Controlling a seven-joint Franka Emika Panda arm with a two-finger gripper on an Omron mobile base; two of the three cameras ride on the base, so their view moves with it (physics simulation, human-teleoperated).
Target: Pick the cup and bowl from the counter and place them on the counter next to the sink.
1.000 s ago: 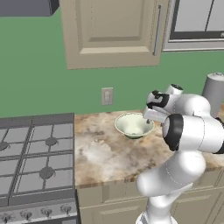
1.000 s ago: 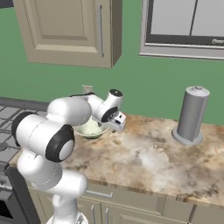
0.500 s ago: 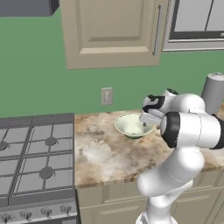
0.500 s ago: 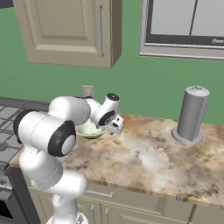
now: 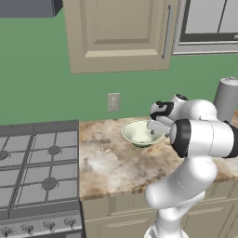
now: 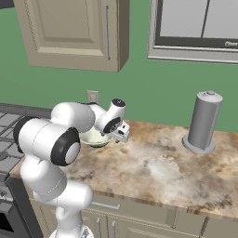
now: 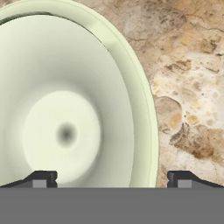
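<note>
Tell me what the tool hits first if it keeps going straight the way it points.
Most likely the bowl. The open tool straddles the bowl's rim: one fingertip is over the glossy inside, the other over the counter. The rim probably comes first, though depth is unclear.

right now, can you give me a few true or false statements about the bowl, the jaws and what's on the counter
1. The bowl sits on the marbled counter. True.
2. The gripper is shut on the bowl's rim. False: the jaws stand open, one fingertip over the bowl's inside, the other over the counter.
3. The bowl holds food. False: its inside is plain and empty.
4. A grey cylinder stands upright on the counter. True.
5. The bowl rests on the stove. False: it is on the counter beside it.
</note>
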